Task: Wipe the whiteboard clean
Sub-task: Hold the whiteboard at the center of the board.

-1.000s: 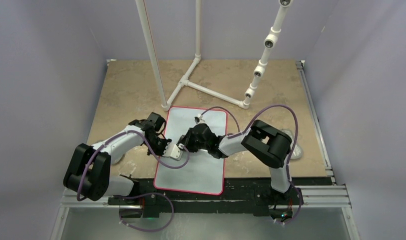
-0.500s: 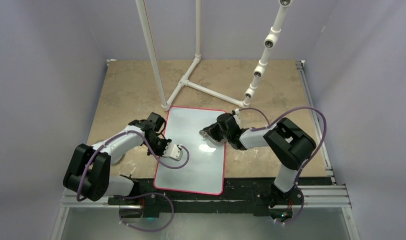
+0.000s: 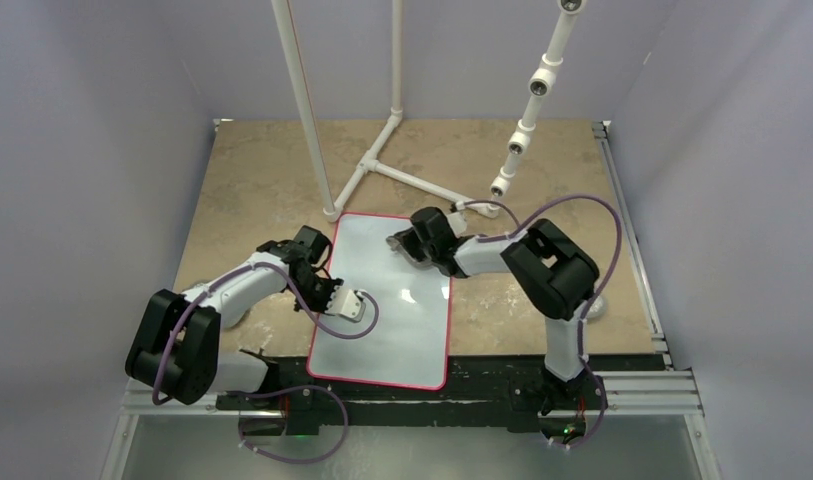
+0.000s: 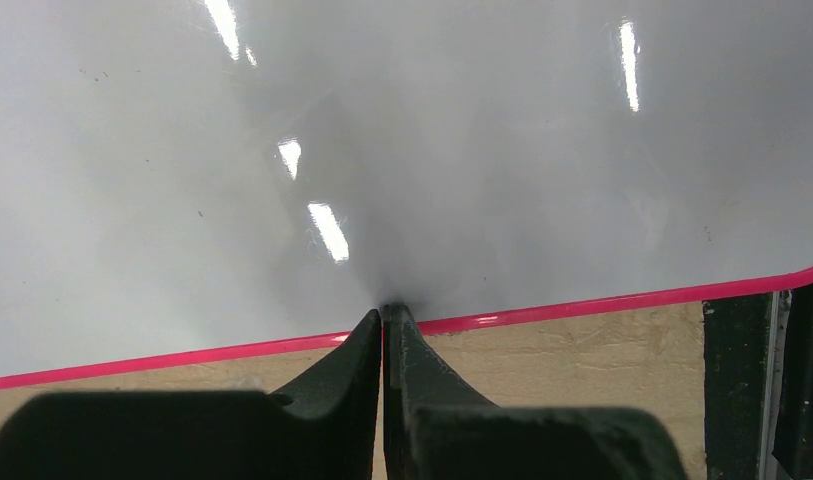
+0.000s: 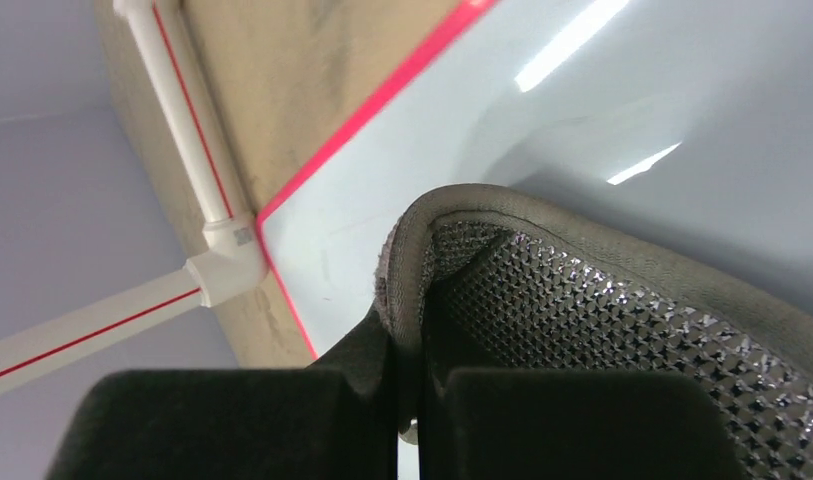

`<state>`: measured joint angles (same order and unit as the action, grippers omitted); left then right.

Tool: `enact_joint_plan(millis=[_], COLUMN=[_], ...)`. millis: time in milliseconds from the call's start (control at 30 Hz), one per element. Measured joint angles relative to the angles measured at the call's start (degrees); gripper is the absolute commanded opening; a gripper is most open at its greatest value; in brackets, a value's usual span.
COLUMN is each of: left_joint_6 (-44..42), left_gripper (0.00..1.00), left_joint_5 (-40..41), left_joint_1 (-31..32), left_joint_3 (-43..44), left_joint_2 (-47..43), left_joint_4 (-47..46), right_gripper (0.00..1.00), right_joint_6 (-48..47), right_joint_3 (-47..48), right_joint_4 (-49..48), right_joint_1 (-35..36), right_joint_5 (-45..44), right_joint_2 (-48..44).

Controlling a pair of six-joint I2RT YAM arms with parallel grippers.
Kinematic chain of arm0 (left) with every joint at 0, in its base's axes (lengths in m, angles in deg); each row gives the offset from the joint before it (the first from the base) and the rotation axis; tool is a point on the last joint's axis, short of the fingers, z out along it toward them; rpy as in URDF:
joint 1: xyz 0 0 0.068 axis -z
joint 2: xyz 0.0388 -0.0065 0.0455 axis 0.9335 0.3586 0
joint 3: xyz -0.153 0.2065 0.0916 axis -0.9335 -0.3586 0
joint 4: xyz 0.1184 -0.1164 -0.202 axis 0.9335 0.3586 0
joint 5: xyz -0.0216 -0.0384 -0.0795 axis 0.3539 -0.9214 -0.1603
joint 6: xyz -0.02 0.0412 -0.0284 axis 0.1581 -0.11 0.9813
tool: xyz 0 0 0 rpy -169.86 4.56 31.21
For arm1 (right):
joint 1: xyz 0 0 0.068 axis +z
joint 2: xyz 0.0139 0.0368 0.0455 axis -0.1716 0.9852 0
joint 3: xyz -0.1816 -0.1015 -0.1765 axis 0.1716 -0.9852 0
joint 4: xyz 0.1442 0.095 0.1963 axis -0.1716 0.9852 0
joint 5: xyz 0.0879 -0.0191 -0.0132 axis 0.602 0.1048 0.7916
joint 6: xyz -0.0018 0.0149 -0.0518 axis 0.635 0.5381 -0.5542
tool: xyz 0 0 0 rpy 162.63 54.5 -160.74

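The whiteboard [image 3: 392,320] lies flat at the near middle of the table, glossy white with a red border and no writing visible. My left gripper [image 3: 354,304] is shut, and its fingertips [image 4: 384,314] press on the whiteboard [image 4: 432,150] just inside its red left edge. My right gripper [image 3: 402,244] hovers at the board's far part, shut on a grey-silver mesh pad [image 5: 582,290]. The pad folds out of the right gripper [image 5: 408,335] and rests against the whiteboard [image 5: 682,120] near its far corner.
A white pipe frame [image 3: 382,165] stands on the tan table just beyond the board, its elbow [image 5: 227,260] close to the board's corner. A jointed white pipe [image 3: 527,125] rises at the back right. A black rail [image 3: 482,385] runs along the near edge.
My right gripper has swept the pad from the board's left middle across to the right, then up to the far part. The left gripper has stayed in place on the board's edge.
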<state>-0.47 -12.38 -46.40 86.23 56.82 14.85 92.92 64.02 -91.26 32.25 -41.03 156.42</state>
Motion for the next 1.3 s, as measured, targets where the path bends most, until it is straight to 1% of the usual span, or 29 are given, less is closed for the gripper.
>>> enact_joint_plan(millis=[67, 167, 233, 333, 433, 533, 667, 767, 867, 967, 1067, 1233, 1300], left_joint_6=[0.1, 0.1, 0.1, 0.1, 0.1, 0.1, 0.1, 0.1, 0.1, 0.1, 0.1, 0.0, 0.0], left_gripper=[0.03, 0.03, 0.03, 0.03, 0.02, 0.02, 0.02, 0.01, 0.01, 0.02, 0.04, 0.04, 0.03], left_joint_5=[0.0, 0.0, 0.0, 0.0, 0.0, 0.0, 0.0, 0.0, 0.1, 0.1, 0.1, 0.1, 0.1], left_joint_1=[0.0, 0.0, 0.0, 0.0, 0.0, 0.0, 0.0, 0.0, 0.0, 0.0, 0.0, 0.0, 0.0], left_joint_3=[0.0, 0.0, -0.1, -0.1, -0.1, -0.1, -0.1, -0.1, -0.1, -0.1, -0.1, -0.1, -0.1], left_joint_2=[0.0, 0.0, 0.0, -0.1, -0.1, -0.1, -0.1, -0.1, -0.1, -0.1, -0.1, -0.1, -0.1], left_joint_4=[-0.1, -0.1, -0.1, -0.1, -0.1, -0.1, -0.1, 0.0, 0.0, 0.0, 0.0, 0.0, 0.0], right_gripper=[0.00, 0.00, 0.00, 0.00, 0.00, 0.00, 0.00, 0.00, 0.00, 0.00, 0.00, 0.00, 0.00], right_joint_6=[0.1, 0.3, 0.2, -0.7, -2.1, -3.5, -4.1, -5.1, -5.3, -4.9, -3.0, -0.7, -0.6], right_joint_3=[-6.8, -14.5, -15.6, -15.0, -12.8, -6.4, 3.6, 9.6, 10.7, 8.8, 3.6, -6.6, -8.4], right_joint_4=[-2.3, -4.2, -3.9, -3.9, -4.3, -3.9, -1.9, -1.4, -1.2, -1.1, -0.3, -0.1, 0.3], right_joint_1=[-1.7, -5.5, -7.4, -7.8, -7.6, -6.3, -1.6, 2.6, 4.8, 4.5, 2.5, -3.9, -5.8], right_joint_5=[-0.1, -1.1, -2.1, -3.0, -4.2, -5.5, -9.7, -9.9, -9.9, -9.4, -7.7, -6.8, -7.2], right_joint_2=[-4.4, -9.8, -11.0, -10.6, -8.7, -3.9, 3.1, 7.2, 8.0, 6.6, 2.6, -5.1, -6.7])
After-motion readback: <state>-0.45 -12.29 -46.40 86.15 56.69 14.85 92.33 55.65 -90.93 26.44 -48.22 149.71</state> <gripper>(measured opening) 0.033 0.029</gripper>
